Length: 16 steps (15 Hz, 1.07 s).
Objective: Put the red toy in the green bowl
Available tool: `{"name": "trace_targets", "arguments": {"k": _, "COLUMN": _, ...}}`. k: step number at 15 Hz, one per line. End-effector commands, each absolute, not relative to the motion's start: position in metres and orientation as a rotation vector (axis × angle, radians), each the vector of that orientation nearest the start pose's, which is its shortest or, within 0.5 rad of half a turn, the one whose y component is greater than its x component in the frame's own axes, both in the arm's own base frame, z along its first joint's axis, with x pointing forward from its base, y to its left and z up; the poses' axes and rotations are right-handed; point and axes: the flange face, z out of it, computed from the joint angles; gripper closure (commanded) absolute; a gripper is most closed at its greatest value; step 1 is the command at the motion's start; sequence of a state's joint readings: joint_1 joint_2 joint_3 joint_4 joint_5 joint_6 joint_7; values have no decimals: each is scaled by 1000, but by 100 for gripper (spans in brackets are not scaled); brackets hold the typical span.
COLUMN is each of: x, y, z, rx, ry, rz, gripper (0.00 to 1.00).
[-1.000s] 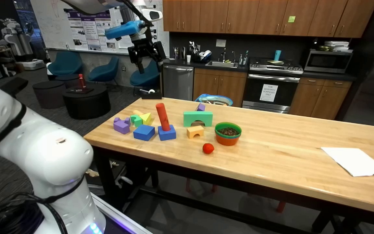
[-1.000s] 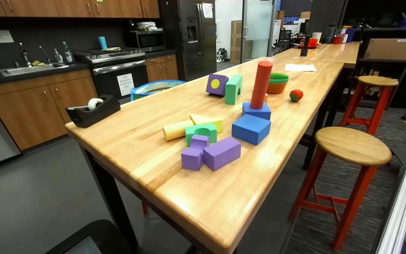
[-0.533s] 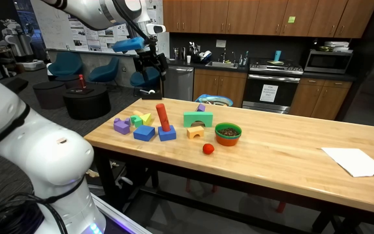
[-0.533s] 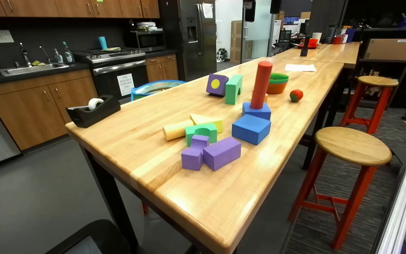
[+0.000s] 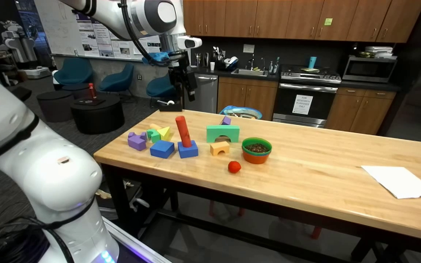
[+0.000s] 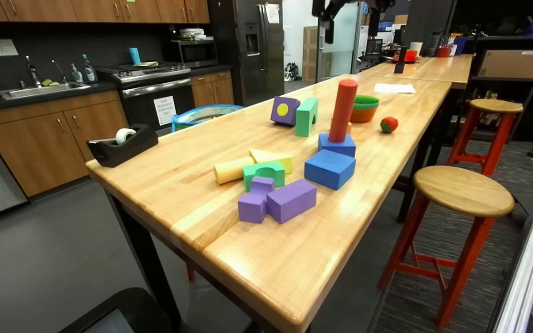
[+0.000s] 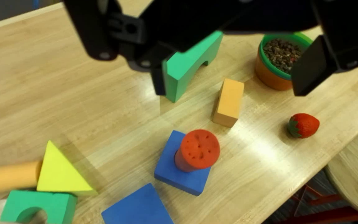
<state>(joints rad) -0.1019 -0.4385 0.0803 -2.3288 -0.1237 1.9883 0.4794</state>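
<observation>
The red toy is a small strawberry (image 5: 234, 167) with green leaves, lying on the table near its edge, in front of the bowl. It also shows in an exterior view (image 6: 389, 125) and in the wrist view (image 7: 304, 125). The green bowl (image 5: 256, 140) is stacked in an orange bowl and holds brown bits. It also shows in the wrist view (image 7: 300, 39), partly hidden by a finger. My gripper (image 7: 229, 90) is open and empty, high above the table. In both exterior views the gripper (image 5: 185, 98) (image 6: 351, 36) is well above the blocks, apart from toy and bowl.
A tall red cylinder (image 5: 183, 131) stands on a blue block (image 5: 188, 150). A green arch (image 5: 212, 133) and a small orange arch (image 5: 217, 148) stand beside the bowl. Purple, yellow and blue blocks lie at one end. A black tape dispenser (image 6: 123, 145) sits at the corner.
My gripper has moved down and to the right in an exterior view, and its fingers have come into view from the top in the other exterior view. The toy, bowl and blocks have not moved.
</observation>
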Motion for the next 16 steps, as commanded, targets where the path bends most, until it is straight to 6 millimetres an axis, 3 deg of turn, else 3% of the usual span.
{"name": "trace_targets", "arguments": {"k": 1, "x": 430, "y": -45, "z": 508, "rx": -3042, "ry": 1036, "rz": -247, "gripper": 0}}
{"name": "trace_targets", "arguments": {"k": 4, "x": 427, "y": -72, "z": 493, "rx": -2920, "ry": 1267, "rz": -232, "gripper": 0}}
{"name": "trace_targets", "arguments": {"k": 10, "x": 406, "y": -120, "z": 441, "rx": -2657, "ry": 1698, "rz": -180, "gripper": 0}}
{"name": "trace_targets", "arguments": {"k": 16, "x": 374, "y": -180, "z": 399, "rx": -2438, "ry": 1892, "rz": -164, "gripper": 0}}
